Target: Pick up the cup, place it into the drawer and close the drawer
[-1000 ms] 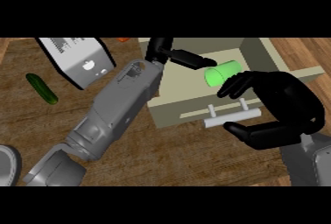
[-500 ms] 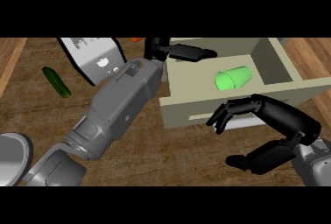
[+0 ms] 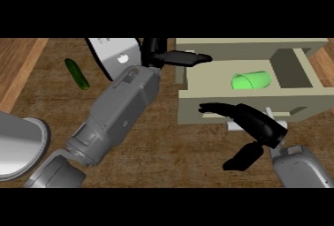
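Change since half a second ago: right hand (image 3: 257, 126) has moved up and left, from below the drawer's front to right against it; cup unmoved inside.
Surroundings: a green cucumber (image 3: 76, 73) lies on the wooden surface (image 3: 163, 154) at upper left, well apart from the drawer. A grey and white object (image 3: 117, 55) sits near the top, just left of the left hand. A large grey cylindrical object shows at the left edge.
In the way: the left forearm runs diagonally from lower left up to the drawer's left corner.
Drawer: the beige drawer (image 3: 248, 103) is pulled open, its white handle (image 3: 277, 114) on the front panel.
Contents: the green cup (image 3: 251, 80) lies on its side inside the drawer.
Left hand: the left hand (image 3: 173, 57) has fingers stretched straight out to the right, over the drawer's rear left corner, holding nothing.
Right hand: fingers spread and loosely extended leftward across the front panel, overlapping the handle; thumb hanging below. It holds nothing.
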